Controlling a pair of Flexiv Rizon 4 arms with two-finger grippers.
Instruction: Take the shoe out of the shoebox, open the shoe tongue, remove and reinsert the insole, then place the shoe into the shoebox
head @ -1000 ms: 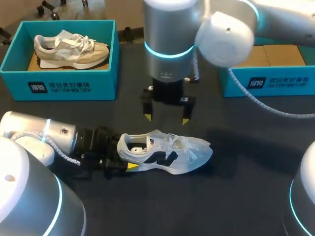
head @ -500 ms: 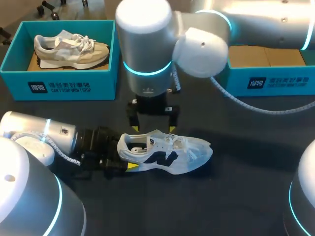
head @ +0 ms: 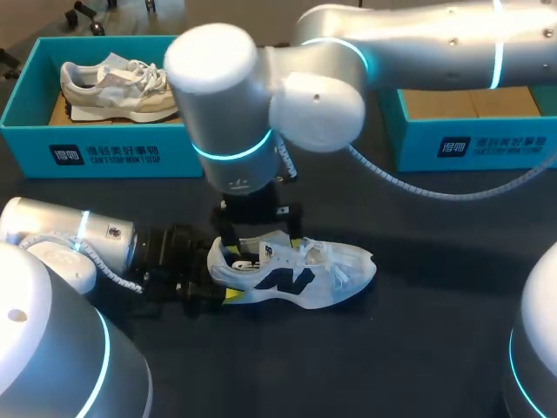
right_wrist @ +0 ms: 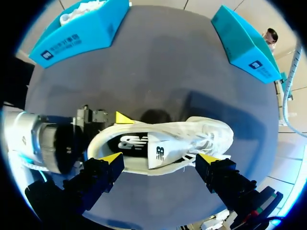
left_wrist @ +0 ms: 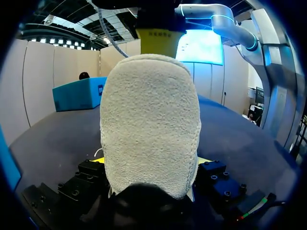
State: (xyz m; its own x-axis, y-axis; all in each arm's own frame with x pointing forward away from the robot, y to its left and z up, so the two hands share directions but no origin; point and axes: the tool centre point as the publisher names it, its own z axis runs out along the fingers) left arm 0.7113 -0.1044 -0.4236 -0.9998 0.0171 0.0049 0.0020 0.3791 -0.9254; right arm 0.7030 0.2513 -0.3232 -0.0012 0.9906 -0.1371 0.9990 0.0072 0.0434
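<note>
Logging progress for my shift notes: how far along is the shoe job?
Done: white shoe is out of the shoebox, on the table. In hand: left pincer grips its heel; open right pincer hovers over it. Left: open tongue, pull and refit insole, rebox.

White shoe (right_wrist: pixel 201 134) just ahead of spread fingers (right_wrist: pixel 111 158)
</note>
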